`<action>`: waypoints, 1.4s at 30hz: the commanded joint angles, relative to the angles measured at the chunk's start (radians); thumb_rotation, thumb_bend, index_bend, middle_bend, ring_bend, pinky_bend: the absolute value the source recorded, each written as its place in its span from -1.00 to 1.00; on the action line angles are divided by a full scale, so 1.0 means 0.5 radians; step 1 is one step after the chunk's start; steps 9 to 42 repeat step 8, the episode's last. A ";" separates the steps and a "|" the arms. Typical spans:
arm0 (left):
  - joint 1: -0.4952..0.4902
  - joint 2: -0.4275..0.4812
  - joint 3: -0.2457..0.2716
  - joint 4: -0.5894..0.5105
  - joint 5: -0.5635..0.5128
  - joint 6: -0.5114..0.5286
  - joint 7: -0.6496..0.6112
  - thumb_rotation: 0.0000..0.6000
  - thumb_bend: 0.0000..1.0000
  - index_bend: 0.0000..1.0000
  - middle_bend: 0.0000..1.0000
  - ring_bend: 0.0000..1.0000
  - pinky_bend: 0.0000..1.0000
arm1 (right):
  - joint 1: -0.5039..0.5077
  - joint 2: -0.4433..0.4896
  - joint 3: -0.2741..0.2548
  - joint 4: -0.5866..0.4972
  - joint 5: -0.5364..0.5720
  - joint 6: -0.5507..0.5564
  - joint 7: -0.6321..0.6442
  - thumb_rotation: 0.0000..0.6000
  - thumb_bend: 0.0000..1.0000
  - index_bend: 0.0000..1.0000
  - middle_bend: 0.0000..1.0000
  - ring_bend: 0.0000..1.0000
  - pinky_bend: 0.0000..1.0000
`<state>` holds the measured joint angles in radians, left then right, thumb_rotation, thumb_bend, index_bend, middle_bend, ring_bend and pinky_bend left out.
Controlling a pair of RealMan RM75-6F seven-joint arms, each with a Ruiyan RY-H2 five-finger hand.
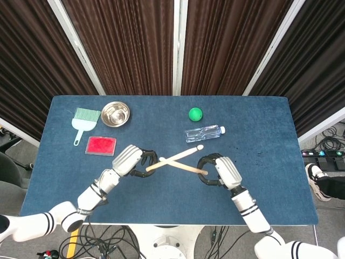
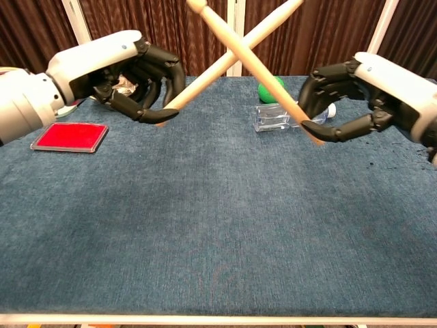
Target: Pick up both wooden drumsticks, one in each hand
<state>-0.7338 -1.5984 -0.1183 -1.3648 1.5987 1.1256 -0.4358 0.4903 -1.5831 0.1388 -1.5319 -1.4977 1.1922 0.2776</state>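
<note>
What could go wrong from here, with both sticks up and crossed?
1. The left hand and right hand hold their drumsticks crossed in an X; any further closing could knock them together and loosen a grip.
2. Both are gripped near the butt end, so the long free ends could lever out of the fingers.
3. A dropped stick may hit the bottle or green ball.
</note>
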 commanded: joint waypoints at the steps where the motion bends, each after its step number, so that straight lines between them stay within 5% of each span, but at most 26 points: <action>1: -0.011 -0.001 -0.004 -0.012 -0.001 0.000 0.009 1.00 0.11 0.31 0.44 0.35 0.64 | 0.030 -0.038 0.030 -0.003 0.023 -0.017 -0.036 1.00 0.65 0.52 0.33 -0.15 -0.32; 42: -0.030 -0.003 0.001 -0.020 -0.012 -0.005 0.002 1.00 0.11 0.31 0.44 0.35 0.64 | 0.051 -0.085 0.060 0.008 0.044 -0.002 -0.020 1.00 0.65 0.52 0.33 -0.15 -0.32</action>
